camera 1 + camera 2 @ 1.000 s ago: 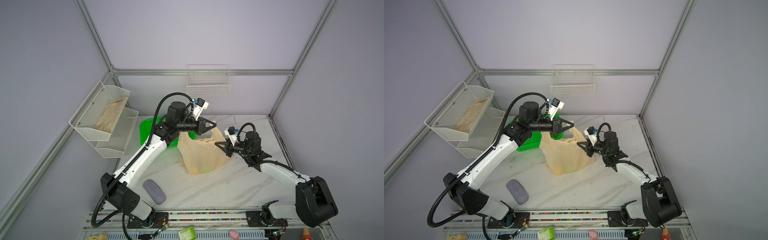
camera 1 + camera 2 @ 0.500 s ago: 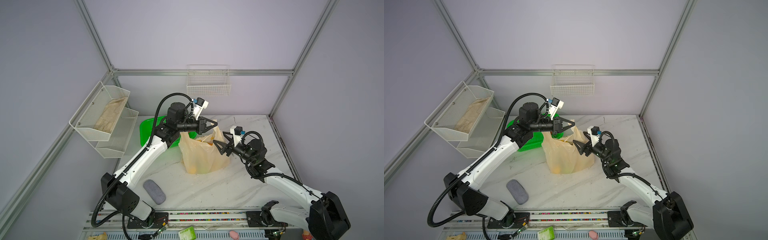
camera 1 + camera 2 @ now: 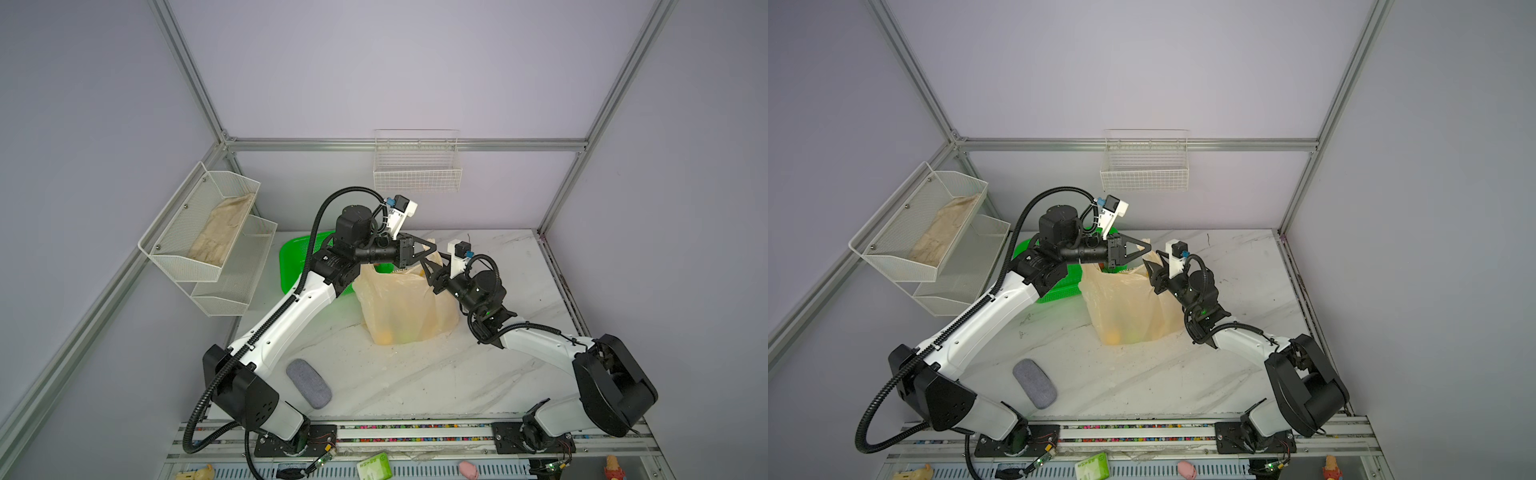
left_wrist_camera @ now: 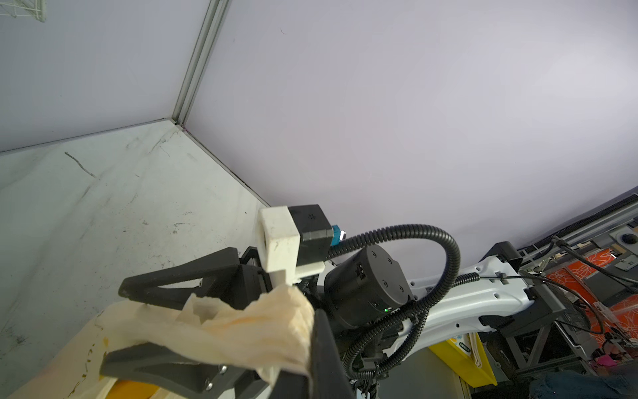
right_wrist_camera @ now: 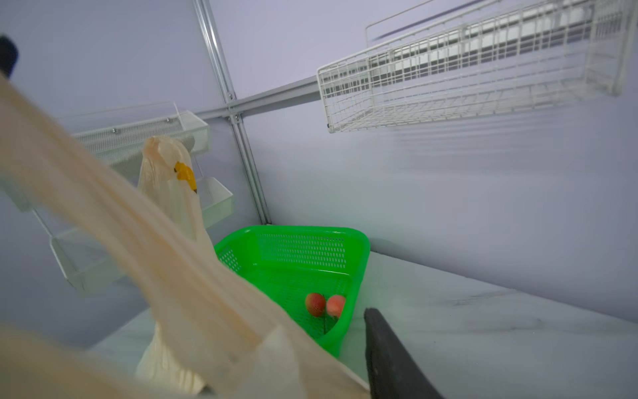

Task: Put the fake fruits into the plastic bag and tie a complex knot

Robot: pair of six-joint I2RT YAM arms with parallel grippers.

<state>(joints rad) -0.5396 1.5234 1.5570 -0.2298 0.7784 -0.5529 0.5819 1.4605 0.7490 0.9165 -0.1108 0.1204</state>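
Left claw [image 3: 432, 249] is clamping the thin pale-orange plastic bag [image 3: 399, 307] by its handle; right claw [image 3: 434, 276] is half hidden, state unclear. Keeping tension is likely easing knotting.

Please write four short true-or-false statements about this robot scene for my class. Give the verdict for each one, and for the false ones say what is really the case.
1. The left gripper is shut on the top of the plastic bag. True.
2. The green basket has nothing in it. False: two small red fruits lie in one corner of it.
3. A grey oval pouch lies on the table, apart from the bag. True.
4. The bag lies flat on the table. False: it stands upright on the table with its top pulled up.
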